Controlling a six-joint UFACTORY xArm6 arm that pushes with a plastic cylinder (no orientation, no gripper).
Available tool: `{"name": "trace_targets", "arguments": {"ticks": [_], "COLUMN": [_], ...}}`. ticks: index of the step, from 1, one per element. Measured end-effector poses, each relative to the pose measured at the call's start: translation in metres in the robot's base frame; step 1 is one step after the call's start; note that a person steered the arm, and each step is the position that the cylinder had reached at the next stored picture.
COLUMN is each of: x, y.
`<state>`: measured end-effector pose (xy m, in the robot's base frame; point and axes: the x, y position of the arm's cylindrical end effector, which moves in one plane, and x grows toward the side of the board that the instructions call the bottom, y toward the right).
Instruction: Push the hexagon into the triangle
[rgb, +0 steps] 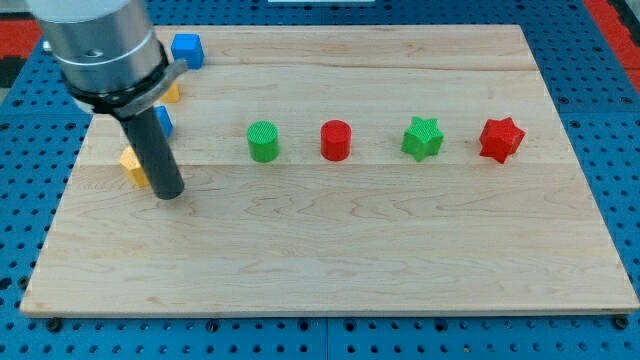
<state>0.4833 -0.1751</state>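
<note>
My tip (168, 192) rests on the wooden board (330, 250) at the view's left. A yellow block (131, 164) lies just left of the rod, close to or touching it; its shape is partly hidden. A small blue block (165, 122) peeks out from behind the rod on its right, above the tip. Another yellow block (171, 94) is mostly hidden under the arm's body. A blue cube-like block (187, 49) sits at the view's top left. I cannot tell which block is the hexagon and which the triangle.
A row of blocks runs across the board's middle, to the right of the tip: a green cylinder (263, 141), a red cylinder (337, 140), a green star (422, 138) and a red star (501, 139). The board's left edge is near the yellow block.
</note>
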Motion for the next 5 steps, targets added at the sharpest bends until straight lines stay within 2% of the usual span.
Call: {"name": "trace_targets", "arguments": {"ticks": [2,3,4,5], "x": [-0.009,-0.040,-0.024,-0.069], "y": [-0.042,-0.010,0.008,0.019]}}
